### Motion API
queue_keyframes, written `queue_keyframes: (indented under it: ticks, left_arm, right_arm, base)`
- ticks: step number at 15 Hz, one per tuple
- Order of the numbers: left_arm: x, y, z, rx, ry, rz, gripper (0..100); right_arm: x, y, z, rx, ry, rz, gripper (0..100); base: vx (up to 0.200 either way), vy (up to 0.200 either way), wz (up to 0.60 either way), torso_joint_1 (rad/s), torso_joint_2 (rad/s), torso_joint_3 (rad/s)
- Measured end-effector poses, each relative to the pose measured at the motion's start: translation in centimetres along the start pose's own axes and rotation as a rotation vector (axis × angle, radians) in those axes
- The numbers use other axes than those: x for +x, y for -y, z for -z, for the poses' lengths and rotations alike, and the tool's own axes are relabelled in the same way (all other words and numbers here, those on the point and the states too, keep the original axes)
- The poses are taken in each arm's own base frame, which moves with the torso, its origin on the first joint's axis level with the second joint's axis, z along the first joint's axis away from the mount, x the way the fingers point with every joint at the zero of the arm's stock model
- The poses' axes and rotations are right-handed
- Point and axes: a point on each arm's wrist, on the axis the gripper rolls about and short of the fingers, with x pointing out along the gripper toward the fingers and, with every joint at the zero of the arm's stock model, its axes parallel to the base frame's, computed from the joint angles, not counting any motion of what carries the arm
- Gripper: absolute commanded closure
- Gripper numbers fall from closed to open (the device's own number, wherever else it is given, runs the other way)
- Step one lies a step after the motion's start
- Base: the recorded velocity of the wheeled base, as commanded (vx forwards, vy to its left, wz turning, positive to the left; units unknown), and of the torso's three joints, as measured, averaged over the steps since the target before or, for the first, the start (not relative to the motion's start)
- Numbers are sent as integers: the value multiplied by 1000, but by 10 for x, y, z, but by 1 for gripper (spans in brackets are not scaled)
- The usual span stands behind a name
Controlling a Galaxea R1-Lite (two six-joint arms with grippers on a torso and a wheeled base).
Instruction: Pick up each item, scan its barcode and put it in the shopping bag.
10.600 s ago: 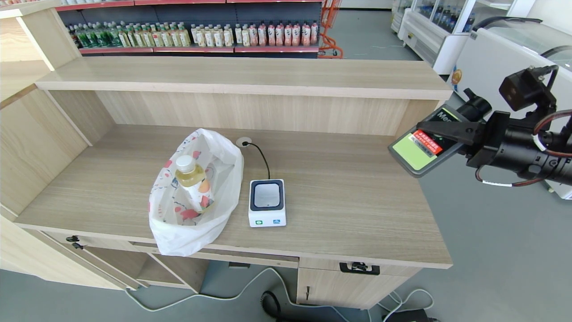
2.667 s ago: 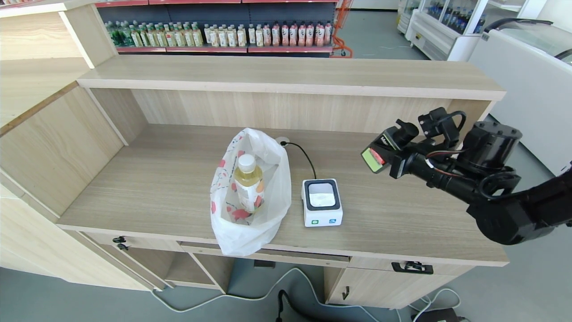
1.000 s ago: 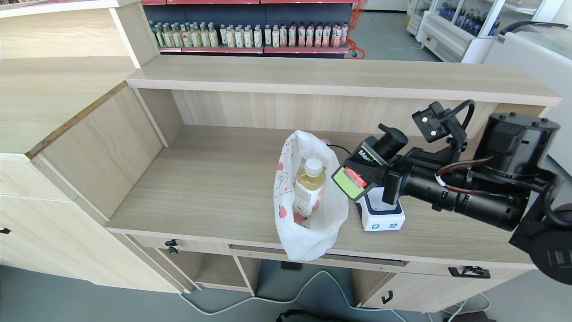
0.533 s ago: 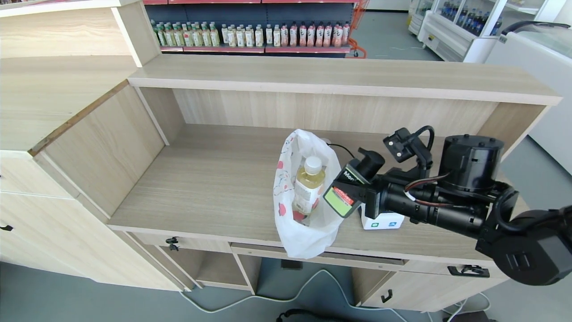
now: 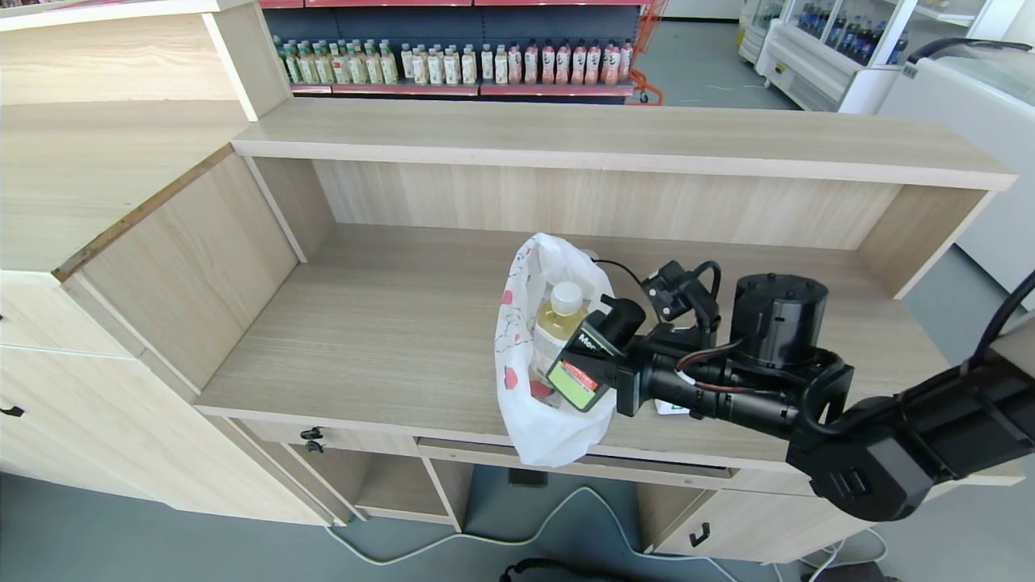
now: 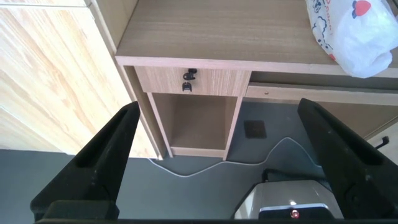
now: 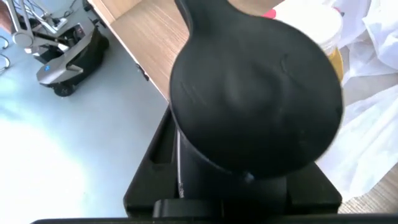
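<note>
A white shopping bag [image 5: 527, 404] with red prints stands near the counter's front edge. Inside it stands a yellow drink bottle [image 5: 558, 317] with a white cap. My right gripper [image 5: 608, 373] is shut on a black bottle [image 5: 580, 373] with a green and red label, held tilted at the bag's right rim. In the right wrist view the black bottle's cap [image 7: 255, 106] is close up, with the drink bottle's cap [image 7: 324, 28] and the bag [image 7: 373, 130] behind it. The white scanner [image 5: 669, 406] is mostly hidden behind my right arm. My left gripper [image 6: 219, 118] hangs open in front of the counter, holding nothing.
The wooden counter [image 5: 388, 339] has a raised back ledge [image 5: 614, 141] and a side wall on the left. A drawer with keys [image 6: 189, 79] is under the front edge. Cables lie on the floor [image 5: 453, 529]. A scanner cable [image 5: 618, 268] runs behind the bag.
My right arm has carried the black bottle left and down, from the counter's right end to the bag's opening. The bag and the drink bottle have stayed put.
</note>
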Motion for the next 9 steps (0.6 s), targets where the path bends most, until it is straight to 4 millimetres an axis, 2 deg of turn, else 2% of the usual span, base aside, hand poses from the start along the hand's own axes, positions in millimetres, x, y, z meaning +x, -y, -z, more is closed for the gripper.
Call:
queue_keyframes:
  ticks: [5, 9]
  left_arm:
    - [0, 0, 0, 1, 0, 0, 0]
    - [0, 0, 0, 0, 0, 0, 0]
  right_arm:
    - [11, 14, 24, -68, 57, -70, 100]
    - [39, 28, 41, -90, 80, -110, 100]
  base:
    - [0, 0, 0, 0, 0, 0]
    - [0, 0, 0, 0, 0, 0]
